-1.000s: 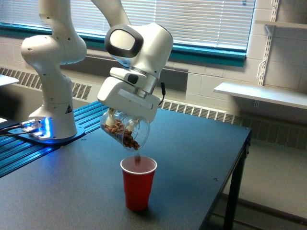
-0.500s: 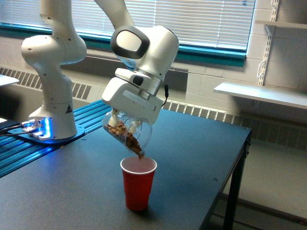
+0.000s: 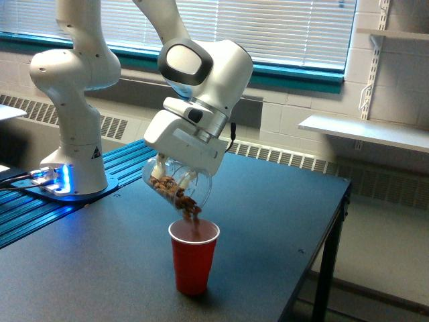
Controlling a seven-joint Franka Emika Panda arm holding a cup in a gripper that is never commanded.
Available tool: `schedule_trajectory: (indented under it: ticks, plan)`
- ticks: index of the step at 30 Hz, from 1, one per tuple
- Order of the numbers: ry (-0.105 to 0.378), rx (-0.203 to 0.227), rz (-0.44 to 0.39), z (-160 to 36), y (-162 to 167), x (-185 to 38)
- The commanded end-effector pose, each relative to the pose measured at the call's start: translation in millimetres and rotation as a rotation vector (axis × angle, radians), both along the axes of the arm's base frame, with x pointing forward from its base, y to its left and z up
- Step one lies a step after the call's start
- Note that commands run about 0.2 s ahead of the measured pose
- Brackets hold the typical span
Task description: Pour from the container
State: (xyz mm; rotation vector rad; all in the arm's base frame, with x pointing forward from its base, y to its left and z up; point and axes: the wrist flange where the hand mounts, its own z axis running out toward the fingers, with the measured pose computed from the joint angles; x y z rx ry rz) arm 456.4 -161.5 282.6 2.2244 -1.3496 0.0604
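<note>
Gripper: your gripper (image 3: 175,169) is clamped on the clear cup (image 3: 178,188); the fingertips are mostly hidden behind the glass and the white hand above it.
Clear cup: you have it tipped steeply, mouth pointing down toward the exterior view's right, held in the air just above the red cup (image 3: 194,257).
Contents: brown pieces (image 3: 175,190) are piled along the lower side of the clear cup, and some are spilling off its lip into the red cup's mouth.
Red cup: it stands upright on the dark table (image 3: 268,221), directly under the pouring lip and not touching the clear cup.
Arm: your white arm (image 3: 201,74) bends down from above; its base (image 3: 74,171) sits at the exterior view's left on a blue rail (image 3: 127,157).
</note>
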Motion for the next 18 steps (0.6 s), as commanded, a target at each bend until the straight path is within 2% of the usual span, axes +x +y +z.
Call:
schedule_trajectory:
  ticks: [1,18]
  plan:
    - [0.010,-0.016,-0.002,-0.1,-0.2,2.6]
    - [0.053,-0.014,0.015,-2.3,-0.2,9.7]
